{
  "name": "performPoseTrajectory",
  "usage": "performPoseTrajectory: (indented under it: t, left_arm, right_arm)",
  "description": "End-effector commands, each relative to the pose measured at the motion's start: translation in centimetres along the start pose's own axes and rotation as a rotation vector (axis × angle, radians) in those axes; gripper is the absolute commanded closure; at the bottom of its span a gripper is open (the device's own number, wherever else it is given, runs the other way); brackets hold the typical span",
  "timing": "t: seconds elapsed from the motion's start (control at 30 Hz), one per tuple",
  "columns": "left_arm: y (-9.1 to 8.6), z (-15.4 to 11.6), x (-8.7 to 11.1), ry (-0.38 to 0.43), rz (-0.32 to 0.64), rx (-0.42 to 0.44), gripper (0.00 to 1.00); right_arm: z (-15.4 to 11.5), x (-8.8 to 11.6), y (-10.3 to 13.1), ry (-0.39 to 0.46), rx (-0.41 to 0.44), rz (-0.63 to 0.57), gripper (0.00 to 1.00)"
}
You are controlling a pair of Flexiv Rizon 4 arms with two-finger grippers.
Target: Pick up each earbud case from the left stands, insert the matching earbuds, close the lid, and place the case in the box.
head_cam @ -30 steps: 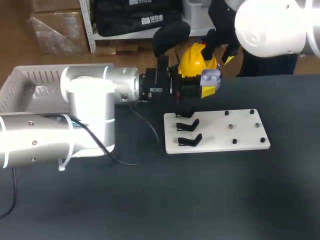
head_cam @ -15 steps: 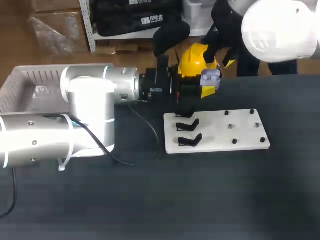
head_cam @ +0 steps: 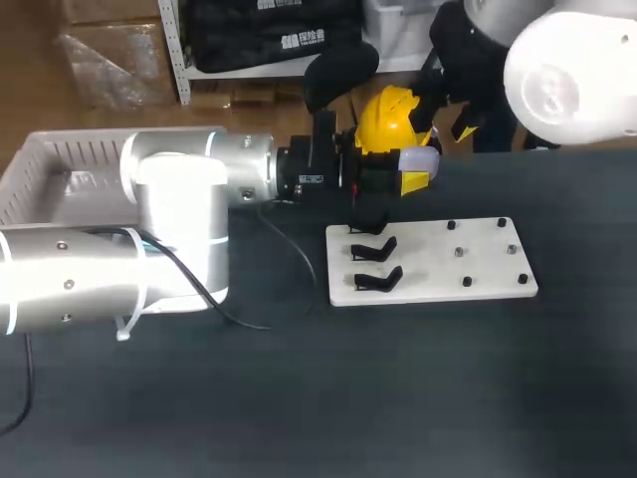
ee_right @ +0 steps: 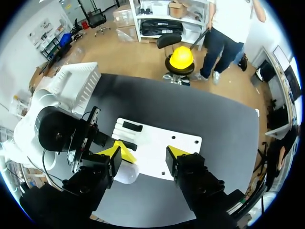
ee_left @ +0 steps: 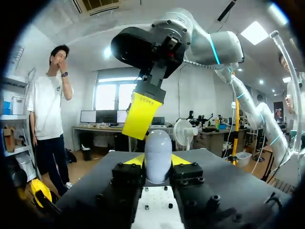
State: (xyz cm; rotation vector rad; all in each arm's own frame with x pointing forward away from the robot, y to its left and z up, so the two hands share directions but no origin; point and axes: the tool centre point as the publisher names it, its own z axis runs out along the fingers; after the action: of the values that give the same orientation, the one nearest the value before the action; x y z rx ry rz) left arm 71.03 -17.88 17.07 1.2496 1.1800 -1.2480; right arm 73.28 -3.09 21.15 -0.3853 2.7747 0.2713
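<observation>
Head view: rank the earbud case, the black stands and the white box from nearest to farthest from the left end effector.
1. earbud case: held between the fingers of the left end effector.
2. black stands: on the left side of the white board, close below the end effector in this view.
3. white box: at the table's far left, well away.

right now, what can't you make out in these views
- Earbuds inside the case: the shut lid hides them in all views.
- Contents of the box: in the head view the left arm covers most; in the right wrist view they are too small.
- Tips of the left pincer: in the left wrist view they are mostly behind the case.
</observation>
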Motion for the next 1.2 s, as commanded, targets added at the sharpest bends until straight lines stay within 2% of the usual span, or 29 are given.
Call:
performPoseTrajectory:
  t: [0.03,0.07,0.13,0.2,0.33,0.43,0.47,0.53,0.67,0.9,1.0,1.13,1.2]
  left_arm:
    - [0.0,0.0,0.0,-0.001,0.001,-0.002,1.0]
    - [0.0,0.0,0.0,-0.001,0.001,-0.002,1.0]
    - [0.0,0.0,0.0,-0.001,0.001,-0.002,1.0]
    - [0.0,0.0,0.0,-0.001,0.001,-0.002,1.0]
    - [0.0,0.0,0.0,-0.001,0.001,-0.002,1.0]
    - [0.0,0.0,0.0,-0.001,0.001,-0.002,1.0]
    - [0.0,0.0,0.0,-0.001,0.001,-0.002,1.0]
    - [-0.5,-1.2,-1.3,0.017,0.042,-0.018,1.0]
    - [-1.7,-4.3,-3.4,0.028,0.061,-0.067,1.0]
    - [-3.3,-9.3,-6.3,0.116,0.115,-0.118,1.0]
    - [-3.4,-12.3,-6.0,0.177,0.096,-0.188,1.0]
    - [-3.4,-15.9,-5.6,0.233,0.075,-0.226,1.0]
    - [-3.1,-17.8,-5.6,0.254,0.069,-0.246,1.0]
  right_arm:
    - [-0.7,0.9,-0.2,-0.019,0.006,0.021,0.42]
    - [-1.2,0.8,-0.5,-0.024,0.005,0.028,0.42]
    - [-2.8,0.4,-1.2,-0.04,0.018,0.04,0.33]
    - [-4.0,0.1,-1.7,-0.052,0.043,0.032,0.17]
    - [-5.6,0.4,-2.5,-0.083,0.058,0.022,0.12]
    - [-6.4,1.3,-3.0,-0.093,0.059,0.03,0.02]
    - [-6.5,1.5,-3.1,-0.093,0.058,0.03,0.02]
    - [-6.7,2.2,-3.4,-0.095,0.059,0.025,0.0]
    - [-6.9,3.3,-3.9,-0.129,0.028,0.019,0.0]
    - [-7.4,5.6,-4.6,-0.208,-0.101,-0.076,0.0]
    - [-8.1,6.6,-4.8,-0.243,-0.113,-0.115,0.0]
    - [-8.2,7.3,-4.0,-0.247,-0.1,-0.191,0.0]
    - [-8.2,7.3,-4.0,-0.247,-0.1,-0.191,0.0]
